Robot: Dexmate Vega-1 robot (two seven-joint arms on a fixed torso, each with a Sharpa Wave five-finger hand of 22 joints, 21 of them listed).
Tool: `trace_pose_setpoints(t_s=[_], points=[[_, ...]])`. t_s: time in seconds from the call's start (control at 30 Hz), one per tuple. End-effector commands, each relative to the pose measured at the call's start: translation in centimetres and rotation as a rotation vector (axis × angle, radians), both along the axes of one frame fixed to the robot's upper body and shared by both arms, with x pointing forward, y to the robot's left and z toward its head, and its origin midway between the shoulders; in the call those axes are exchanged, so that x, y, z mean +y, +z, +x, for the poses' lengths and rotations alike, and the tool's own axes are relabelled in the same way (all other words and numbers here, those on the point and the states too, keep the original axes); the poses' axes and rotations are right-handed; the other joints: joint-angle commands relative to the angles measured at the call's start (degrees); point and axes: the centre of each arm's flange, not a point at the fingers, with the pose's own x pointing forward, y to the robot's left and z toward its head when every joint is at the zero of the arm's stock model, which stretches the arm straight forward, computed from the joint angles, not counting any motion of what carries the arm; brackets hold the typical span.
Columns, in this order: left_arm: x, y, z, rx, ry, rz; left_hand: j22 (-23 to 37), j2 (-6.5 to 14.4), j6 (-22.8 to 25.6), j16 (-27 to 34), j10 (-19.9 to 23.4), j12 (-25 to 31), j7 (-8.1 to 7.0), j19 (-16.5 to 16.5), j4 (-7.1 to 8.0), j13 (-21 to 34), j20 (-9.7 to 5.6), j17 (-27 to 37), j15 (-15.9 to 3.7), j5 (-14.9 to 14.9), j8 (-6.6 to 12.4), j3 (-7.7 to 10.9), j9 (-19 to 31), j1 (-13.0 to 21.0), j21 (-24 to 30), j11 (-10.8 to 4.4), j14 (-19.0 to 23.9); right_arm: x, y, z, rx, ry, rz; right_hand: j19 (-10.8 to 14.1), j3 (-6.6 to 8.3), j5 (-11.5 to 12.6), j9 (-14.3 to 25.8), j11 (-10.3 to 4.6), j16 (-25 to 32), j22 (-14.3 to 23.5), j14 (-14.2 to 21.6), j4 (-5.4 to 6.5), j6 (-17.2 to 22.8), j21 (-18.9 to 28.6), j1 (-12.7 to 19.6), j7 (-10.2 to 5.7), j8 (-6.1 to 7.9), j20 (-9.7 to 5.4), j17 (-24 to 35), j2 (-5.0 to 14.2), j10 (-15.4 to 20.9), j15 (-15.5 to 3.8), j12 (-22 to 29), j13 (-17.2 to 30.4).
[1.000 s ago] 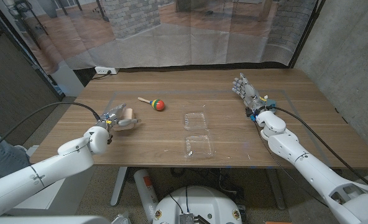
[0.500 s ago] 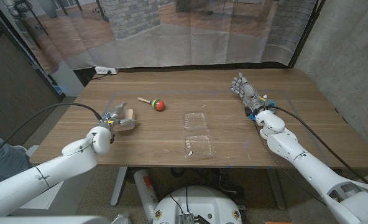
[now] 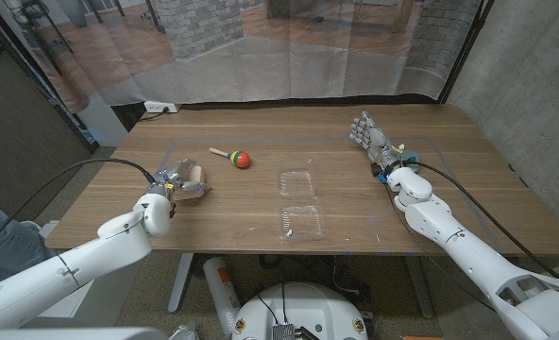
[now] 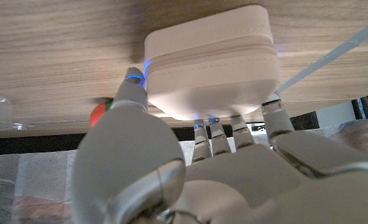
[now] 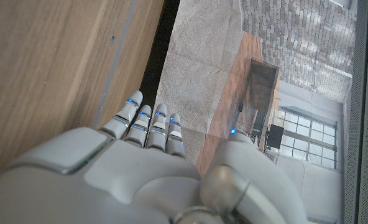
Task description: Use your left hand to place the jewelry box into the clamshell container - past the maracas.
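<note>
The jewelry box (image 3: 195, 179) sits at the table's (image 3: 468, 179) left side, gripped by the left hand (image 3: 173, 178), whose fingers (image 4: 210, 134) and thumb close on its sides. The maraca (image 3: 234, 156) lies between the box and the open clamshell (image 3: 298, 202), which is mid-table. The right hand (image 3: 371, 135) stands apart at the right, fingers extended side by side, holding nothing.

Lab-like test bay: concrete wall (image 3: 506, 66) (printed backdrop behind table (image 3: 355, 212)).

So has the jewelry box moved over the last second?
Barely. The jewelry box, held in the left robot hand, sits about where it was relative to the maraca, at most slightly lower.
</note>
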Motion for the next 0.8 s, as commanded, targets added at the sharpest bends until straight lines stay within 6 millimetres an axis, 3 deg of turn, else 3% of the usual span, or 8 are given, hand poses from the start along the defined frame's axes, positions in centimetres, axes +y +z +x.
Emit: trace_pose_setpoints(t_s=[0.03, 0.47, 0.8], points=[[-0.1, 0.1, -0.1, -0.016, 0.016, -0.004, 0.29, 9.39, 2.27, 1.22, 2.67, 1.1, -0.11, 6.62, 0.13, 0.81, -5.36, 0.71, -6.07, -0.64, 1.26, 1.04, 0.59, 10.55, 1.07, -0.66, 12.15, 0.0, -0.2, -0.1, 0.002, -0.001, 0.001, 0.52, 0.08, 0.05, 0.12, -0.23, 0.06, 0.29, 0.68, -0.22, 0.28, -0.08, 0.0, -0.3, 0.24, 0.15, 0.18, 0.13, 0.14, -0.12, -0.2, 0.25], [-0.1, 1.1, -0.6, -0.047, 0.02, 0.001, 0.41, 10.05, 8.15, 2.25, 6.24, 2.46, 0.21, 8.07, 0.09, 2.62, -7.03, 1.93, -6.83, -0.61, 4.57, 2.89, 1.62, 13.75, 2.26, -1.78, 16.2, -0.1, 0.0, -0.3, -0.005, -0.005, -0.003, 0.65, -0.01, 0.07, 0.12, -0.17, 0.07, 0.29, 0.79, -0.24, 0.26, -0.32, -0.08, -0.31, 0.22, 0.21, 0.19, 0.13, 0.09, -0.11, -0.23, 0.26], [-0.3, 2.4, -1.1, -0.06, 0.011, 0.014, 0.45, 9.99, 8.14, 2.28, 6.67, 2.6, 0.23, 7.83, 0.41, 3.14, -7.14, 2.28, -6.96, -0.59, 4.85, 3.03, 1.87, 13.84, 2.41, -1.94, 16.83, -0.3, 0.1, -0.5, -0.011, -0.008, 0.002, 0.75, -0.08, 0.08, 0.12, -0.07, 0.07, 0.3, 0.86, -0.27, 0.29, -0.51, -0.12, -0.31, 0.23, 0.13, 0.2, 0.13, 0.15, -0.14, -0.21, 0.26]])
